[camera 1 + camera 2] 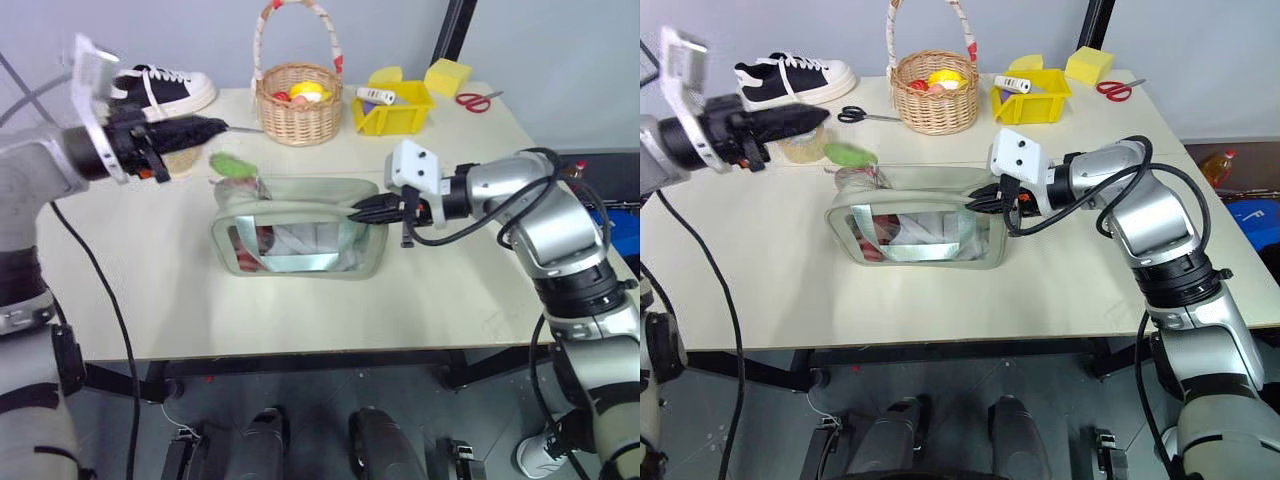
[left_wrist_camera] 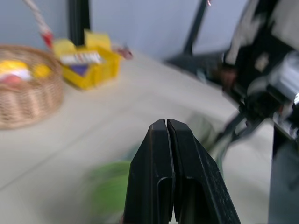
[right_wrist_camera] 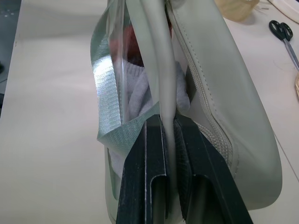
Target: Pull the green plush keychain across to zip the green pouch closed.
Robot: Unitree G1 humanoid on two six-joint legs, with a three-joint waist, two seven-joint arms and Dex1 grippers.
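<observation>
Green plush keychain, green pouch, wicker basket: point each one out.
green plush keychain [image 1: 849,153], right eye view, on its fuzzy green body.
green pouch [image 1: 300,191], left eye view, on its sage top panel.
wicker basket [image 1: 297,120], left eye view, on its woven front wall.

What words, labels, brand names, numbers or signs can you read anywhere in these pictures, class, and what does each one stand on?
No text can be read.
The white item in the yellow bin: dark marks, too small to read.
The blue object on the floor at the table's right: a pale mark, too blurred to read.
The black shoe, the basket and the green pouch: no lettering visible.
</observation>
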